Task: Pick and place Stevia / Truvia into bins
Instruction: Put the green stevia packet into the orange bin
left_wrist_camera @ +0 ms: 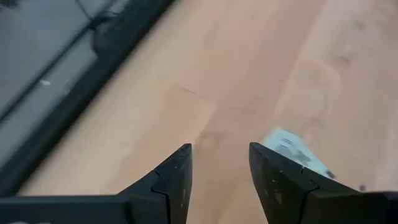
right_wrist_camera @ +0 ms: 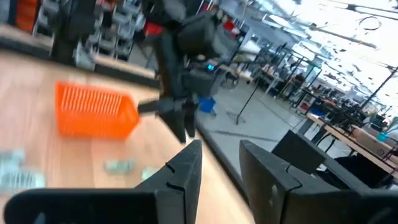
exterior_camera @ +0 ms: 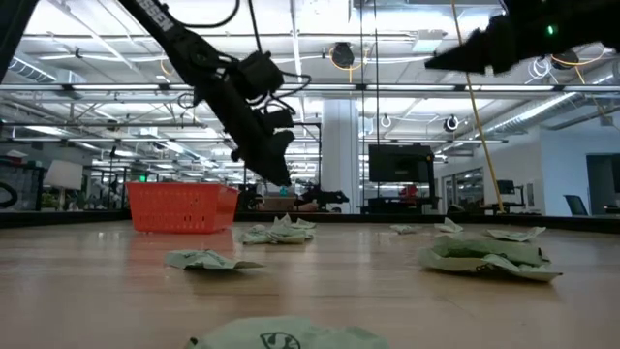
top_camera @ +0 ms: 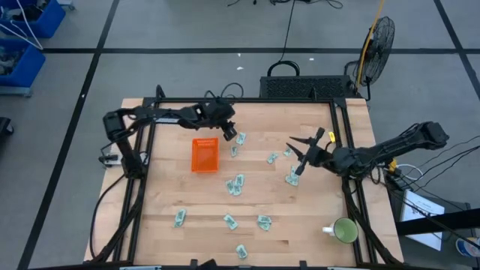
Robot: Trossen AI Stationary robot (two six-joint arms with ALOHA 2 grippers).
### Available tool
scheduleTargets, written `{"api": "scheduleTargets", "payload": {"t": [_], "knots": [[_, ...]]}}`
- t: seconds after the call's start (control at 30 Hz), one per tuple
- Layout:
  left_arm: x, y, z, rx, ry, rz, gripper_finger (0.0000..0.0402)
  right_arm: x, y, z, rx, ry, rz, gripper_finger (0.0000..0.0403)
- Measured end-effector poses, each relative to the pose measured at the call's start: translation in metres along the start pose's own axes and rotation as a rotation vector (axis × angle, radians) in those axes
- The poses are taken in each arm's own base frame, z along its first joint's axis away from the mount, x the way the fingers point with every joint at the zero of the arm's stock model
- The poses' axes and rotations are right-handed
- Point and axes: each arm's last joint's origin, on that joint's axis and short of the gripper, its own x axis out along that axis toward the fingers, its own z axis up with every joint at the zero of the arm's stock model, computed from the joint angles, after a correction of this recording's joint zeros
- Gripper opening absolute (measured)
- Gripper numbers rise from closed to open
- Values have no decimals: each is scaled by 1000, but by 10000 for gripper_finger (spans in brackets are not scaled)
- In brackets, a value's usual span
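The orange bin (top_camera: 205, 154) rests on its base on the wooden table, left of centre; it also shows in the low view (exterior_camera: 182, 207) and the right wrist view (right_wrist_camera: 94, 111). Several pale green and white sachets lie flat and scattered, such as one sachet (top_camera: 240, 139) near the bin's far right corner and others (top_camera: 236, 184) (top_camera: 292, 178). My left gripper (top_camera: 229, 133) (left_wrist_camera: 221, 180) hangs open above the table next to that first sachet (left_wrist_camera: 292, 149), holding nothing. My right gripper (top_camera: 306, 144) (right_wrist_camera: 221, 165) is open and raised over the right half, pointing toward the bin.
A round green mug (top_camera: 345, 230) stands near the table's near right corner. More sachets (top_camera: 229, 221) lie along the near part of the table. A dark frame (top_camera: 142, 172) runs around the table's edges. A black crate (top_camera: 304, 87) sits beyond the far edge.
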Motion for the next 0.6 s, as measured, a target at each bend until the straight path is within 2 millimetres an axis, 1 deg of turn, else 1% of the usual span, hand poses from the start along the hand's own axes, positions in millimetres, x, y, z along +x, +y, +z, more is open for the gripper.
{"api": "scheduleTargets", "payload": {"t": [0.03, 0.07, 0.13, 0.17, 0.23, 0.27, 0.37, 0.47, 0.6], "knots": [[4, -1, -1, -9, 2, -27, 166, -1, 3, -9, -13, 13, 7, 102], [8, -2, -2, -17, -3, -59, 166, -3, 5, -18, 27, 12, 16, 102], [14, -5, -4, -52, -1, -118, 166, -6, 8, -31, 161, -15, 53, 102], [18, -6, -5, -68, -9, -136, 165, -8, 7, -33, 220, -55, 48, 102], [23, -10, -7, -84, -1, -158, 165, -10, -2, -25, 354, -162, -10, 102], [26, -12, -9, -84, -2, -163, 165, -11, -7, -21, 384, -200, -33, 102], [35, -20, -15, -74, 20, -172, 165, -11, -14, -11, 327, -205, -44, 102], [39, -24, -19, -79, 41, -148, 165, -6, -17, 4, 253, -113, 40, 102], [39, -23, -18, -92, 32, -129, 165, 3, -35, 35, 276, 76, 159, 102]]}}
